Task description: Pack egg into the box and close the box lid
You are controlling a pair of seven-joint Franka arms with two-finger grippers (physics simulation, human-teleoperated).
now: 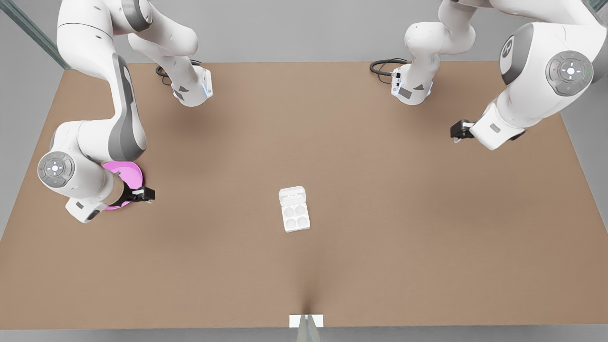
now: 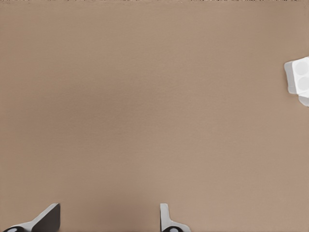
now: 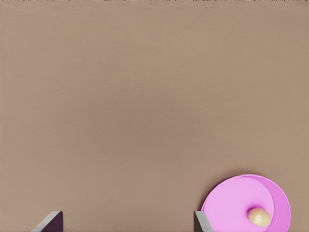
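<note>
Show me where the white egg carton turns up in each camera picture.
Front view: the box lies open near the table's middle.
Left wrist view: the box peeks in at the picture's edge.
Right wrist view: faces the pink dish holding the egg, away from the box.
Shared landmark: the brown table.

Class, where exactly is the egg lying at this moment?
The egg lies in the pink dish at the front view's left, beside the open right claw, well apart from the box at mid-table.
</note>
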